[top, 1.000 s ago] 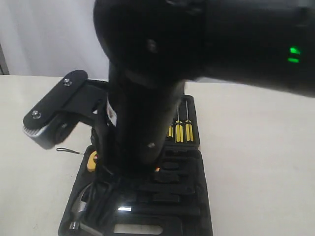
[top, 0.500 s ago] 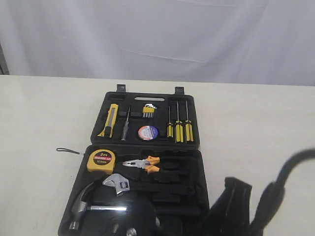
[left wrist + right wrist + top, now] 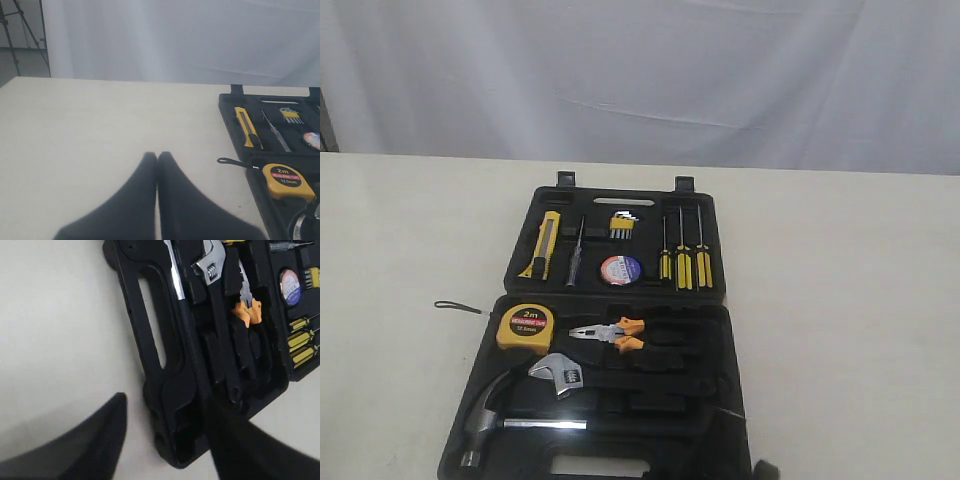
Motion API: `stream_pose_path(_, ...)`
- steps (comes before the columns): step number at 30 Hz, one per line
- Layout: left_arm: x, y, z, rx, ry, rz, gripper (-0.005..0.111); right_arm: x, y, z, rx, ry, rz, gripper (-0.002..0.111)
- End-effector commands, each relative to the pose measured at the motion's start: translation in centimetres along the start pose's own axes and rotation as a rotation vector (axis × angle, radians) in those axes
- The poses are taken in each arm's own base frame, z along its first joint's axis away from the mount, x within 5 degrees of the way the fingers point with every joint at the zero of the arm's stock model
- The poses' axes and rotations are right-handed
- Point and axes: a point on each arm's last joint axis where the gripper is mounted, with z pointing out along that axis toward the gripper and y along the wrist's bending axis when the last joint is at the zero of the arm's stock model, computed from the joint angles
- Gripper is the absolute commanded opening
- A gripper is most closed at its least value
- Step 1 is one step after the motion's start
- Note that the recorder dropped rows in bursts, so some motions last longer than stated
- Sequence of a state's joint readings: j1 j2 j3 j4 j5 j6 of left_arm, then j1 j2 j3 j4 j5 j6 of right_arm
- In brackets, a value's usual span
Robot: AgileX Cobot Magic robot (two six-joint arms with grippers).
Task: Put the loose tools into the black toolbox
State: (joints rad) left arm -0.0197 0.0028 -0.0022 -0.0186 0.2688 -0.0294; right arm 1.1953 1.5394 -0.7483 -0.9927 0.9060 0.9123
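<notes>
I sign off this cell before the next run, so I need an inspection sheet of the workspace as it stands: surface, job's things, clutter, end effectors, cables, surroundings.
Surface: beige tabletop, carrying the case.
Job's things: large black moulded-plastic toolbox lies open; yellow tape measure, orange-black-handled pliers, yellow-black utility knife and dark tape roll with purple-white label sit in its recesses.
Clutter: nothing seen loose; steel claw hammer, chrome adjustable wrench and three yellow-handled screwdrivers are also in the case.
End effectors: left end effector shut, empty; right end effector open, empty.
Cables: tape measure's black cord trails onto the table.
Surroundings: white curtain behind; dark tripod off the table.
</notes>
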Motion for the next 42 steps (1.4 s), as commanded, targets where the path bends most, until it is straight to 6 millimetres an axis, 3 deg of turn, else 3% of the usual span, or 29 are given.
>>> stream_pose_path(1,0.1,0.0,0.0,0.003,-0.001,-0.003,0.0,-0.4,1.0,1.4,0.05,-0.025,-0.061,0.065)
stream_pose_path(16,0.1,0.0,0.0,0.003,-0.001,-0.003,0.0,-1.6,1.5,6.8,0.043,0.029,0.046,0.061)
stream_pose_path(27,0.1,0.0,0.0,0.003,-0.001,-0.003,0.0,-1.6,3.5,9.2,0.032,0.055,-0.045,0.061)
stream_pose_path(33,0.1,0.0,0.0,0.003,-0.001,-0.003,0.0,-1.6,2.6,11.5,0.021,0.071,-0.046,0.061)
stream_pose_path(34,0.1,0.0,0.0,0.003,-0.001,-0.003,0.0,-0.6,-32.0,7.5,0.056,0.097,0.482,0.042)
stream_pose_path(38,0.1,0.0,0.0,0.003,-0.001,-0.003,0.0,-0.4,-33.0,3.2,0.105,0.039,0.528,0.039)
stream_pose_path(42,0.1,0.0,0.0,0.003,-0.001,-0.003,0.0,0.2,-33.2,0.2,0.12,0.042,0.571,0.039)
